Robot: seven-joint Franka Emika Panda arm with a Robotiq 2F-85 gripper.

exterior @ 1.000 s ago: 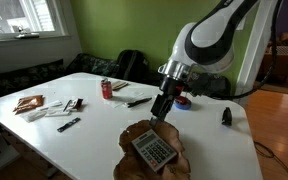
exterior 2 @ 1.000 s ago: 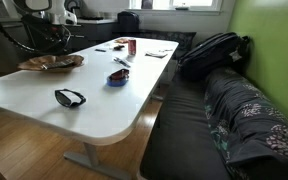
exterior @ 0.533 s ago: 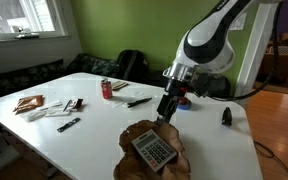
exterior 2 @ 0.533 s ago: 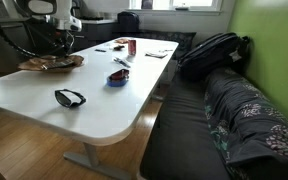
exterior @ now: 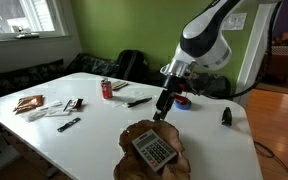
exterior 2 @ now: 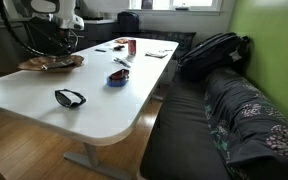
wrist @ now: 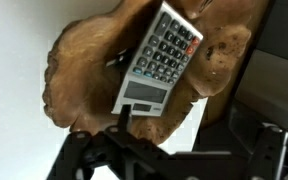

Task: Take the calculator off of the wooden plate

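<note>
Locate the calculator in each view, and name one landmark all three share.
Exterior view: calculator lower centre, on the wooden plate.
Exterior view: too small to make out; wooden plate at far left.
Wrist view: calculator upper centre, tilted.
Shared landmark: the wooden plate.

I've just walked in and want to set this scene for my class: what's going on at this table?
A robot arm's gripper hangs just above the wooden plate on the white table, near the plate's edge. The calculator lies flat on the plate, keys up, with nothing touching it. The wrist view looks down on it. It has not been picked up yet.
</note>
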